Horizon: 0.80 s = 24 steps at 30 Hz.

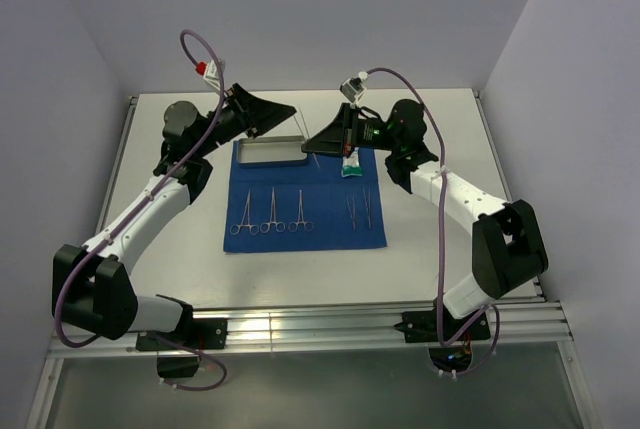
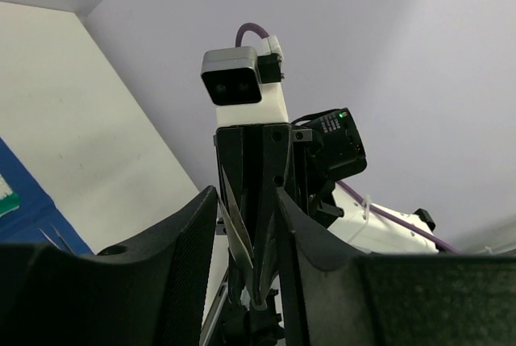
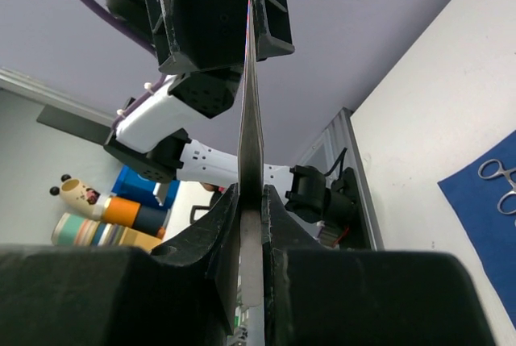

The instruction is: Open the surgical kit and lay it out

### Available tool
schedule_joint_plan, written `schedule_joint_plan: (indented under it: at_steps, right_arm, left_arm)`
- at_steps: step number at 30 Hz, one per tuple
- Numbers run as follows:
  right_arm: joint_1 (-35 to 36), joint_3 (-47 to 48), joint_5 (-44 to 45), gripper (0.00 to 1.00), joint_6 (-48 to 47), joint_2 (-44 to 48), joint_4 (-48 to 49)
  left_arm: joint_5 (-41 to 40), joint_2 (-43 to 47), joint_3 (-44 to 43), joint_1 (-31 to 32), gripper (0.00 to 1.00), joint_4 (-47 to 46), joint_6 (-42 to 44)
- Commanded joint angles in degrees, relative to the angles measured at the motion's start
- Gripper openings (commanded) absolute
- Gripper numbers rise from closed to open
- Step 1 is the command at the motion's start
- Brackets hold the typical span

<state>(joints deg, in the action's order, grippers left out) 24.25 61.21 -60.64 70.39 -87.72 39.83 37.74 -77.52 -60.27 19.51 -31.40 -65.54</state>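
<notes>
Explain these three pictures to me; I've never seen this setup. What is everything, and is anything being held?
Two robot arms, the left arm and the right arm, are bolted to a white table. One picture looks down from above; the other two come from a camera on each wrist. On the blue cloth lie a steel tray, three ring-handled clamps, two tweezers and a white-green packet. The right tool grips a slim steel instrument; the left tool has its jaws open around the other end.
</notes>
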Motion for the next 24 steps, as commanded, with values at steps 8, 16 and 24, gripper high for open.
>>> schedule_joint_plan:
  at_steps: [8, 16, 24]
  right_arm:
    - [0.71, 2.69, 0.26, 0.00, -2.98, 0.62, -1.25]
    - [1.50, 3.12, -0.88, 0.00, -2.28, 0.01, -0.37]
    - [1.77, 3.13, -1.06, 0.00, -2.36, -0.08, -0.19]
  left_arm:
    - [-1.61, -0.09, -4.59, 1.59, 0.33, 5.82, 5.68]
    - [-1.96, -0.79, -5.47, 2.38, 0.32, 7.84, 6.65]
    - [-2.23, -1.15, -5.82, 2.55, 0.13, 8.89, 6.30]
